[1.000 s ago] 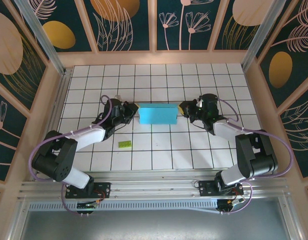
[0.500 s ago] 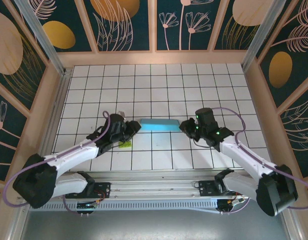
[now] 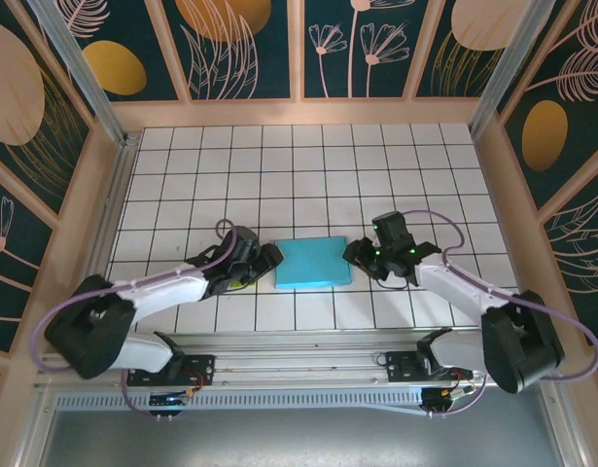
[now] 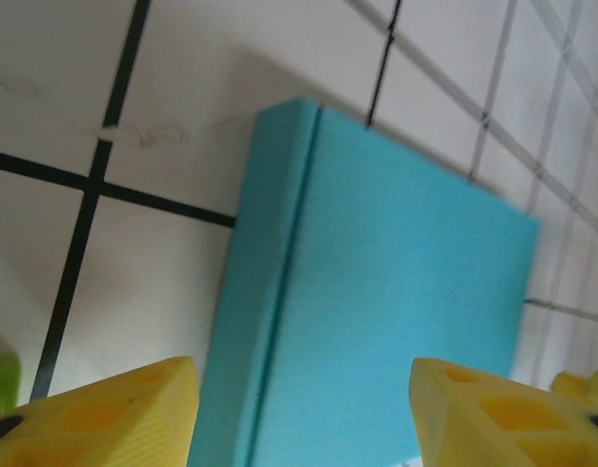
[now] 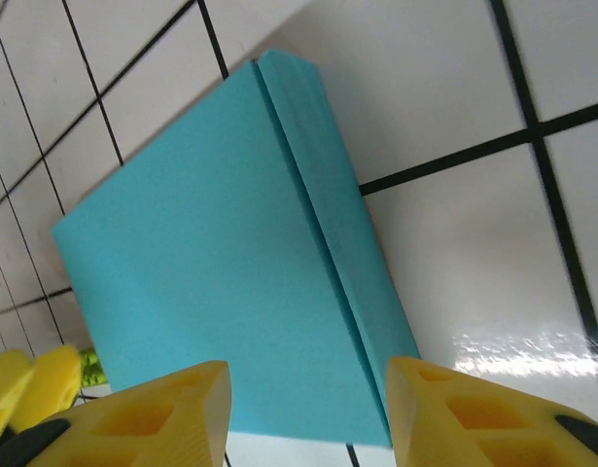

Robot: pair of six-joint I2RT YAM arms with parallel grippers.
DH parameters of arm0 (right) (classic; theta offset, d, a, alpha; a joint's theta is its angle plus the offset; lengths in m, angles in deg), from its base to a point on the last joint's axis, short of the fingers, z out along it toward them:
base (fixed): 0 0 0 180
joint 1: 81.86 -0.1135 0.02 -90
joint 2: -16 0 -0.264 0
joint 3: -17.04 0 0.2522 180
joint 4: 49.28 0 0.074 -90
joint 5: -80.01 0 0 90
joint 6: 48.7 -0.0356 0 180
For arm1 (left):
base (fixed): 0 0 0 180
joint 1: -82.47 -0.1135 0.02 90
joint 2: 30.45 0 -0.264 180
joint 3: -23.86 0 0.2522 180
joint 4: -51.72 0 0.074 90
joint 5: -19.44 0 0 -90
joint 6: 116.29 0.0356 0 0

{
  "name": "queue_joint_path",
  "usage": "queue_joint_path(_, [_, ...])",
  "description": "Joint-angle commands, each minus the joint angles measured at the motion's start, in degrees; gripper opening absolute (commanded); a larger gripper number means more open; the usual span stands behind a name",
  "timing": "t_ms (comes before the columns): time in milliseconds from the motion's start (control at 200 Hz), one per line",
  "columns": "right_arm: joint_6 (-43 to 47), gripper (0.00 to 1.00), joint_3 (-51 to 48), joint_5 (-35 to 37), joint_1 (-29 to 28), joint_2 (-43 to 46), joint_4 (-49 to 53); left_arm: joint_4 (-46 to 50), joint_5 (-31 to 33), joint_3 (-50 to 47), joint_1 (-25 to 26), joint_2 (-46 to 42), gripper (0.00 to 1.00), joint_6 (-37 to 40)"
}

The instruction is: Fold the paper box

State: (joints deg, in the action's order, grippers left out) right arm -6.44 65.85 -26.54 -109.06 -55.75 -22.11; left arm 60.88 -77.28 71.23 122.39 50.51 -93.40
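Presently flat on the bench (image 3: 396, 175), lower centre of the top view, blue face up: paper box (image 3: 310, 263). Flanked at its left end by the left fingers (image 3: 267, 256) and at its right end by the right fingers (image 3: 354, 255), both close beside the card; contact impossible to tell from above.

In the left wrist view, left fingers (image 4: 104, 413) spread wide at the bottom corners of the frame, nothing pinched, box (image 4: 376, 321) lying beyond them with a narrow folded strip along its left edge. In the right wrist view, right fingers (image 5: 153, 404) likewise parted and holding nothing, box (image 5: 211, 282) showing a narrow strip along its right edge.

Risks, as judged from this:
- Springing open of the folded card with no grip on it, through thin card relaxing at its creases.
- Sliding across the glossy tiles on any one-sided nudge, with nothing braced at the opposite end.
- Crushing or dog-earing of the strip edge by closing too low or at a slant.
- Catching the small green piece (image 3: 242, 281), just beside the left fingers at lower left of the box, and dragging it under the card.
- Knocking together of the two wrists in such close quarters.
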Motion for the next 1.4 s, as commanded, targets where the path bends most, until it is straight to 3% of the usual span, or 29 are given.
queue_joint_path(0, [2.51,0.45,-1.13,-2.72,-0.22,-3.83,-7.25,-4.71,-5.10,4.27,-0.02,5.94,0.59,3.22])
queue_joint_path(175, [2.82,0.43,-1.07,-3.31,-0.37,-8.40,-10.16,-5.87,-3.62,6.96,-0.04,11.40,0.53,4.19])
queue_joint_path(280, [1.95,0.37,-0.96,-2.43,-0.06,-10.82,-13.28,-8.70,-3.70,8.50,-0.15,14.46,0.40,4.45])
queue_joint_path(405, [0.58,0.35,1.66,-1.10,1.02,-16.97,-17.23,-10.73,-3.56,13.03,-1.72,20.01,0.39,4.66])
queue_joint_path(571, [1.12,0.35,12.81,0.32,4.18,-27.76,-23.19,-11.15,0.28,23.31,-6.59,27.86,0.39,9.17])
queue_joint_path(716, [1.23,0.35,27.45,0.47,7.38,-39.36,-22.47,-9.33,3.12,36.46,-11.14,37.29,0.40,14.46])
queue_joint_path(831, [2.25,0.37,35.61,1.77,8.19,-42.64,-19.66,-9.11,3.35,42.88,-13.49,40.36,0.45,16.76])
queue_joint_path(946, [5.10,0.46,36.39,3.69,9.94,-37.43,-17.54,-9.60,5.99,41.98,-14.67,34.94,0.59,20.60])
queue_joint_path(1076, [10.38,0.57,29.54,5.12,15.13,-26.43,-16.93,-10.36,15.07,35.75,-15.05,22.43,0.68,30.81])
queue_joint_path(1271, [23.07,0.89,16.27,9.87,25.87,-12.38,-15.46,-14.16,32.07,19.37,-16.90,2.80,0.98,45.40])
queue_joint_path(1391, [31.20,0.95,6.43,14.24,30.24,-7.04,-22.09,-25.99,37.27,4.69,-19.27,-5.77,0.99,53.80])
